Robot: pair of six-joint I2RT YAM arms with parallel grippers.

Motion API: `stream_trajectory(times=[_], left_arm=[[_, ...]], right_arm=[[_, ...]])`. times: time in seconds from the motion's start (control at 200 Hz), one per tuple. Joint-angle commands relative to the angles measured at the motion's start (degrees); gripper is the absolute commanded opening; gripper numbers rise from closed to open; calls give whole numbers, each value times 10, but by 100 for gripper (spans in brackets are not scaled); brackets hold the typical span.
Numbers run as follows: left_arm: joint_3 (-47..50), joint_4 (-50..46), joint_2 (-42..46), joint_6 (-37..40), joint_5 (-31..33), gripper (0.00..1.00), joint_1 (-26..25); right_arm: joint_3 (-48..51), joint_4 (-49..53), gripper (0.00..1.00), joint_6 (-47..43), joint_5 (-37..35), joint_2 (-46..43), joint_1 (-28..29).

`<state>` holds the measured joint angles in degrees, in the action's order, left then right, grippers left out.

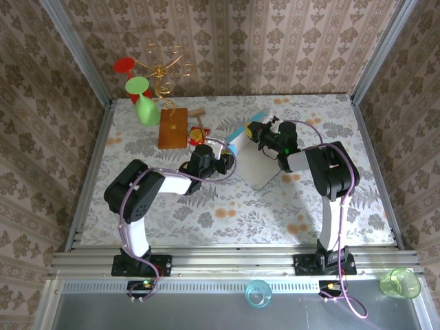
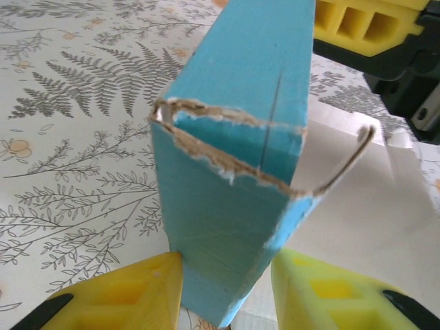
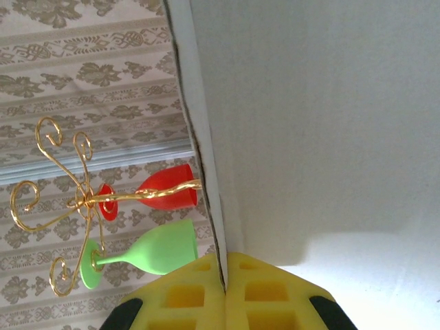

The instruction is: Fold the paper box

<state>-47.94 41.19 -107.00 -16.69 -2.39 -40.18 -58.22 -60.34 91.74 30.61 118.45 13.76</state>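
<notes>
Fold step, roughly midway by my read. Left gripper (image 2: 227, 261) comes in from the near-left. Its yellow fingers (image 2: 130, 292) stand apart on either side of a raised blue wall of the paper box (image 1: 258, 170). One finger touches the wall; can't tell if the pair actually pinches. Box lies just past table centre, slightly right, white side up, blue wall standing at its far-left edge, fold rim ragged. Right gripper (image 3: 224, 265) is beyond, jaws together, clamped on a thin card edge of the box. To do it well: use the right clamp as anchor, press the wall along its crease and not the ragged rim, avoid crushing. Wooden board (image 1: 172, 128) and glass stand (image 1: 161, 72) sit toward the far-left, apart.
</notes>
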Motion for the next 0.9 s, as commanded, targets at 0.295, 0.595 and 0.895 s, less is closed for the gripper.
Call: stream_trajectory(times=[0.295, 0.595, 0.895], left_arm=[[-46, -48, -27, 2, 115, 37, -13], [-72, -77, -35, -3, 140, 24, -16], [-85, -134, -36, -8, 212, 8, -28]], right_arm=[[23, -25, 0, 17, -26, -3, 13], [24, -24, 0, 19, -34, -3, 18], [34, -29, 0, 31, -70, -16, 32]])
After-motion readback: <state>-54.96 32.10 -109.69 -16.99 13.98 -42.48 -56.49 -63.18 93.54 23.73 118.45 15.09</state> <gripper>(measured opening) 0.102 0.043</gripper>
